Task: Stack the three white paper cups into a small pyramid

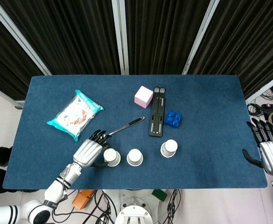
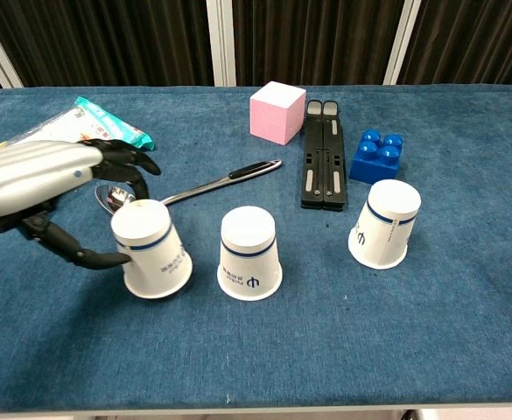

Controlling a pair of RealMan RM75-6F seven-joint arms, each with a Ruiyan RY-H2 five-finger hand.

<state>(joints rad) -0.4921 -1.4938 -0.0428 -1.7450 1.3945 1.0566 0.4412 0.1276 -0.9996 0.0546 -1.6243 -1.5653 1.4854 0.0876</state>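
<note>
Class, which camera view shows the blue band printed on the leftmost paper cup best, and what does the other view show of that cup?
The chest view: it sees the leftmost paper cup from the side, so the blue band shows. The head view looks down and shows mainly its white upturned base, beside the left hand.

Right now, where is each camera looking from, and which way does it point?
Head view: high above the near edge, looking down on the table; left robot hand and right robot hand show.
Chest view: low at the near edge, facing across the table; only the left robot hand shows.
Shared: left robot hand gripping the left cup.
</note>
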